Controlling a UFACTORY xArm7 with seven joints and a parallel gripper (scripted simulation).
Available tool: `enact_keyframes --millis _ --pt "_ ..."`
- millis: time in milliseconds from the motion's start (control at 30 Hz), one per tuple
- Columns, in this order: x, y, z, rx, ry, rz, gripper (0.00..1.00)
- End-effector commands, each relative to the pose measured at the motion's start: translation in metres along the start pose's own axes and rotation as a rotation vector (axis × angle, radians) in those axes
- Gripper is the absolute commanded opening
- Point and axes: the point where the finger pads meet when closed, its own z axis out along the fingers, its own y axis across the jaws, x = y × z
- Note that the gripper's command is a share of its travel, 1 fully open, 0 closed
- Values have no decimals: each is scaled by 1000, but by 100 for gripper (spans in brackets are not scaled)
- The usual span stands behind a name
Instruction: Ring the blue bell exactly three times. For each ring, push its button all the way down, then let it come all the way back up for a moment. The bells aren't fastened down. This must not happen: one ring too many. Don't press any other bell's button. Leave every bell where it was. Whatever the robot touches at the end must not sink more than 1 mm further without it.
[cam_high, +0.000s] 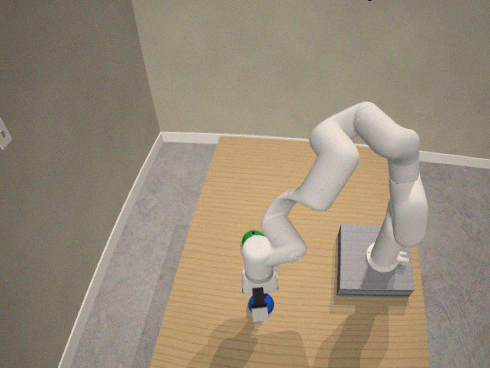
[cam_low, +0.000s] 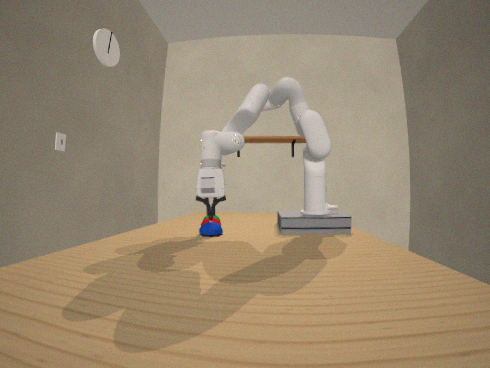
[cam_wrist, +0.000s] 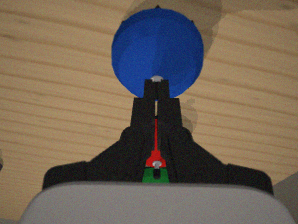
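Note:
The blue bell (cam_high: 268, 303) (cam_low: 211, 229) (cam_wrist: 157, 50) sits on the wooden table top. My gripper (cam_wrist: 156, 95) (cam_low: 211, 212) (cam_high: 260, 309) is shut and empty, pointing straight down over the bell. In the wrist view its black fingertips rest at the bell's small silver button (cam_wrist: 157, 78), at the near part of the dome. In the exterior view the fingertips reach down to the top of the bells. A red bell (cam_wrist: 156, 142) (cam_low: 205, 220) and a green bell (cam_high: 248, 236) (cam_wrist: 156, 175) (cam_low: 216, 218) stand in a row behind the blue one, mostly hidden by the gripper.
The arm's grey base block (cam_high: 356, 260) (cam_low: 314, 222) stands on the table to the right of the bells. A wooden shelf (cam_low: 274, 139) hangs on the back wall. The table (cam_high: 225, 200) ends near the left wall, with grey floor (cam_high: 140, 240) beside it.

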Motion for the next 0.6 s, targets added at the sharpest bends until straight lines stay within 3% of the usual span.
enact_keyframes --millis 0,567 --pt "1 4 -4 -10 1 0 0" --pt "1 4 -6 -10 1 0 0"
